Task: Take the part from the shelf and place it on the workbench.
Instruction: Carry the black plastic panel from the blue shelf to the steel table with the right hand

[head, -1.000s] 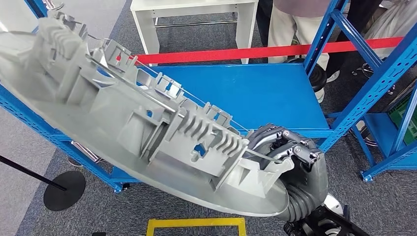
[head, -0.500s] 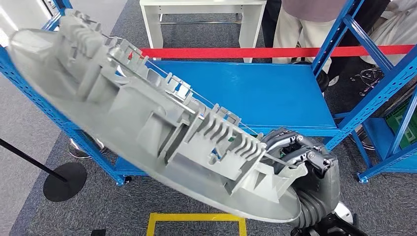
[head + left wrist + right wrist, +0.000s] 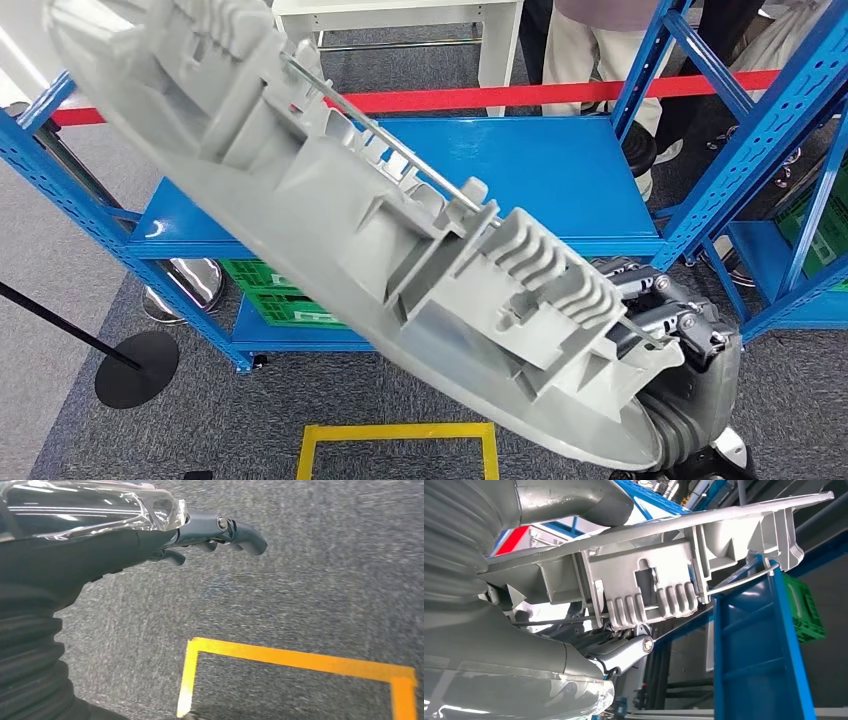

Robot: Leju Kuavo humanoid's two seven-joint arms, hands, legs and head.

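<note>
Moved: the background has barely shifted, so the robot has not turned; the long grey ribbed plastic moulded part (image 3: 370, 230) now stands steeper against the blue steel shelf (image 3: 540, 180) than a second ago.
Right hand (image 3: 665, 320): fingers wrapped on the part's near end, carrying it off the shelf.
Left hand (image 3: 220, 530): hangs over grey carpet near the yellow floor tape (image 3: 300, 657), fingers curled, nothing in them.
Part: clear of the shelf, in front of it and slanting up away from the right hand.
Handling: looks stiff and light, but long; a one-end hold likely sags, and thin ribs could snap.
Beyond shelf: red barrier tape (image 3: 560, 95), white table (image 3: 495, 45).
</note>
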